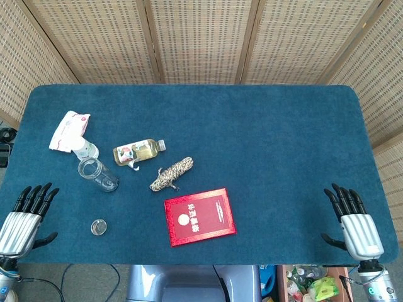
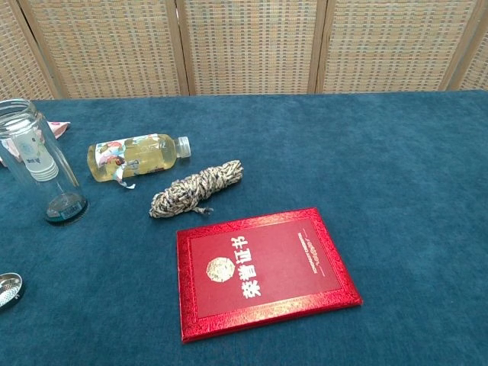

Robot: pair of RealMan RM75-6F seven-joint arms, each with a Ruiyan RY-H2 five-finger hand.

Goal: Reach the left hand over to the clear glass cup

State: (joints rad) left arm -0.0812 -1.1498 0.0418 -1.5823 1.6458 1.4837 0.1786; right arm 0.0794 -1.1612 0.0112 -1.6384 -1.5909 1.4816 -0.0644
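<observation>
The clear glass cup [image 1: 97,174] [image 2: 40,164] stands upright and uncapped on the blue table, left of centre. My left hand [image 1: 25,214] hovers at the table's near left corner, fingers spread and holding nothing, a good way below and left of the cup. At the near right corner my right hand [image 1: 352,217] is likewise open and empty. Neither hand appears in the chest view.
A small round lid [image 1: 98,226] [image 2: 6,290] lies right of my left hand, on the near side of the cup. Beyond the cup are a white packet [image 1: 69,131] and a lying drink bottle [image 1: 137,152] [image 2: 133,156]. A rope bundle [image 1: 171,173] [image 2: 196,188] and a red booklet [image 1: 199,216] [image 2: 263,271] lie mid-table.
</observation>
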